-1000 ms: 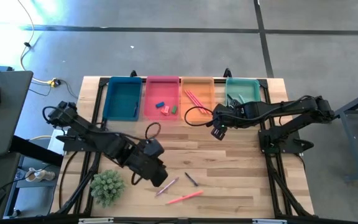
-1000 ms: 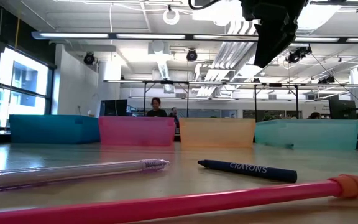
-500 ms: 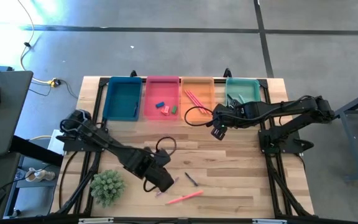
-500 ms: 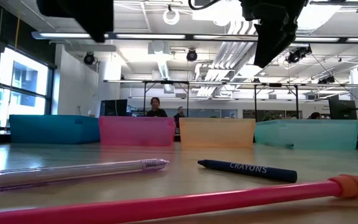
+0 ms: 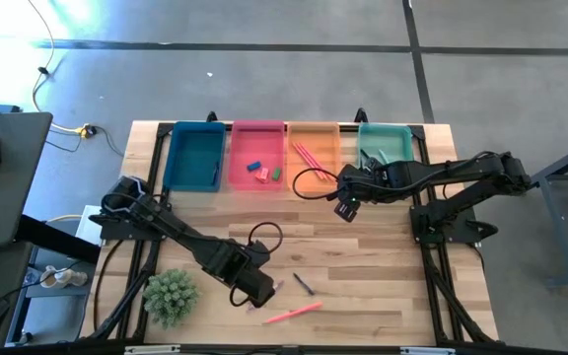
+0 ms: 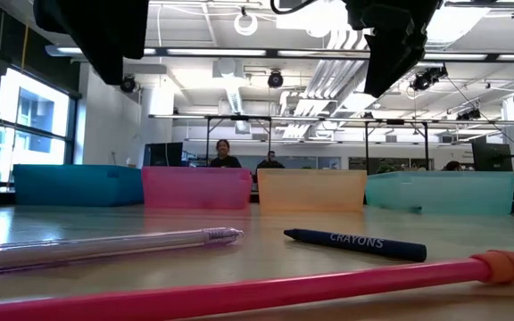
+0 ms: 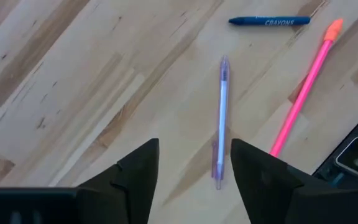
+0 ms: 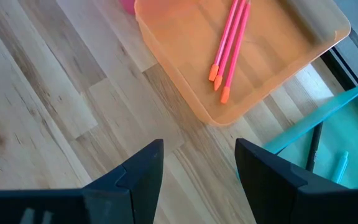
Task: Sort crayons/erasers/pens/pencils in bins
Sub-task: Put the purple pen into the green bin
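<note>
Left gripper (image 7: 194, 165) hangs half open over the clear pen (image 7: 221, 121) at lower centre, lined up to straddle it; right gripper (image 8: 197, 165) waits open by the orange bin (image 8: 166, 37); erasers (image 5: 262, 171) sit in the pink bin (image 5: 240, 148).

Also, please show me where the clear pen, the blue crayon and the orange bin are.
clear pen (image 7: 221, 118), left wrist view, middle of barrel
blue crayon (image 7: 270, 21), left wrist view, printed wrapper
orange bin (image 8: 185, 84), right wrist view, near rim

Bare wood around the clear pen (image 7: 220, 121), pink pencil (image 7: 302, 96) just beside, crayon (image 7: 270, 21) farther off.
</note>
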Robot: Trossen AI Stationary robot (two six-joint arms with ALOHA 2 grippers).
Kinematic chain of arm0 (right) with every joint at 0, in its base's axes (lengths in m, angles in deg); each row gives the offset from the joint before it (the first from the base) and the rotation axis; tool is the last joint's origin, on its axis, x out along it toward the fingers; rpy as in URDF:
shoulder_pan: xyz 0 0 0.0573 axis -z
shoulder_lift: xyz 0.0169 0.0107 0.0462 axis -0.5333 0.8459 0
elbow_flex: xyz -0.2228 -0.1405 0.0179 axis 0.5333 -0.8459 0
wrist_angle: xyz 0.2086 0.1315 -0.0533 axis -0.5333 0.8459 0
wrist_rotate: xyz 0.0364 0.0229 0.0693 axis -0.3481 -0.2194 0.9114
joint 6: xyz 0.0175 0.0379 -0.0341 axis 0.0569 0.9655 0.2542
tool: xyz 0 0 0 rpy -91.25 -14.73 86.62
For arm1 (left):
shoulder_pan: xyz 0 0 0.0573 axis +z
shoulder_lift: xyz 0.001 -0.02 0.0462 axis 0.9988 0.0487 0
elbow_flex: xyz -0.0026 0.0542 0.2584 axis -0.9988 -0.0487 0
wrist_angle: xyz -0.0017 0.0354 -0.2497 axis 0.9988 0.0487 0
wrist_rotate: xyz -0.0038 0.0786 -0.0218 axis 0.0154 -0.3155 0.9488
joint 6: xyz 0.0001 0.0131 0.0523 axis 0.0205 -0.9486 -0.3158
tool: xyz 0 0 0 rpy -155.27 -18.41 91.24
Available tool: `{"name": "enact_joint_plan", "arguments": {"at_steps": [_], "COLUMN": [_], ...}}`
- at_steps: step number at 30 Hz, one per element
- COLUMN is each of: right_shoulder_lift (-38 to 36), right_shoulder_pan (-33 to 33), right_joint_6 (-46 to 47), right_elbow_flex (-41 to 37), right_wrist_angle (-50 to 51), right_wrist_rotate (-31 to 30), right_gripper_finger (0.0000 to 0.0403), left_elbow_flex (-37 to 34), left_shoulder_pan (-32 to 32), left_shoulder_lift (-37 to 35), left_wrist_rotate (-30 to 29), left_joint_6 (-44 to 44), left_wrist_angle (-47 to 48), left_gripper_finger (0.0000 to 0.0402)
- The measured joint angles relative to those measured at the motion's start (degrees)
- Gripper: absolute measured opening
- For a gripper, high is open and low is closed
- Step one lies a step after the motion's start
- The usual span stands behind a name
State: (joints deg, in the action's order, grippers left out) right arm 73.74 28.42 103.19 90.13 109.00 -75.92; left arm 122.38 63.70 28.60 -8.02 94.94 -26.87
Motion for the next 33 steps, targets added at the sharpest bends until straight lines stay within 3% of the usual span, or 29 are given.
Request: {"name": "enact_joint_plan", "arguments": {"at_steps": [5,16,24,33], "right_shoulder_lift": [0.0,0.0,0.0,0.0], "right_shoulder_pan": [0.0,0.0,0.0,0.0], "right_joint_6": [0.0,1.1,1.7,1.5], "right_elbow_flex": [0.0,0.0,0.0,0.0], "right_wrist_angle": [-0.2,-0.2,-0.3,-0.7], "right_wrist_rotate": [0.0,0.0,0.3,0.3], "right_gripper_finger": [0.0192,0.0192,0.0192,0.0192], "left_elbow_flex": [-0.3,-9.9,-11.0,-9.9], "left_shoulder_pan": [-0.1,-0.6,-1.7,-3.1], "left_shoulder_lift": [0.0,0.0,1.3,8.7], "left_wrist_rotate": [-1.1,1.9,1.7,3.4], "left_joint_6": [2.0,2.8,3.8,5.3], "left_wrist_angle": [-0.5,-20.0,-20.9,-25.3], "left_gripper_finger": [0.0185,0.017,0.016,0.0142]}}
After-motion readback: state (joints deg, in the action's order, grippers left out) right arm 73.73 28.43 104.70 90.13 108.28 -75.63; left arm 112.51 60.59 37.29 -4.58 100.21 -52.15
